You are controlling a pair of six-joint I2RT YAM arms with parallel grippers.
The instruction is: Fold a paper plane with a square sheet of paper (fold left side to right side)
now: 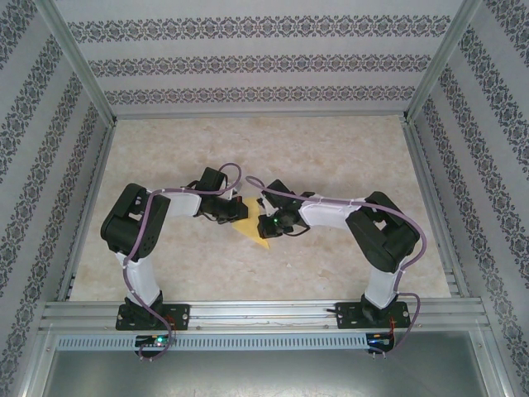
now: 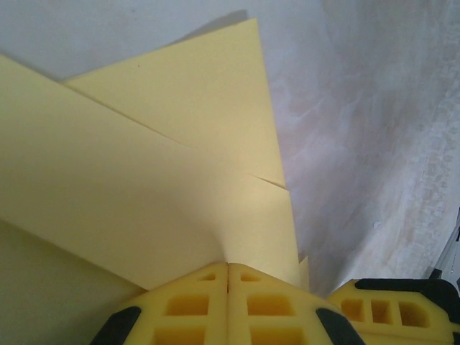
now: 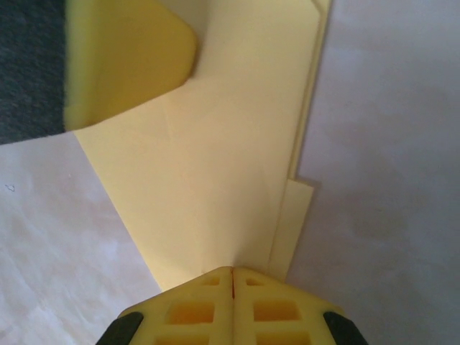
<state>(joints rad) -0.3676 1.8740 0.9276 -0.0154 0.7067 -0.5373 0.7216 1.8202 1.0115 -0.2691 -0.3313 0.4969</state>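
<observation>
On the marbled table (image 1: 331, 165), the folded yellow paper (image 1: 258, 237) is partly hidden beneath the left gripper (image 2: 228, 269) and right gripper (image 3: 232, 273), both pressed shut with tips on it; the left arm (image 1: 136, 227) and right arm (image 1: 380, 236) are bent inward.

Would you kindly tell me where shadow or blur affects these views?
Top view: even light, no glare, the paper small and soft. Left wrist view: a dark shadow edges the paper's upper flap; the table looks hazy. Right wrist view: the left arm's jaw, top left, is out of focus.
</observation>
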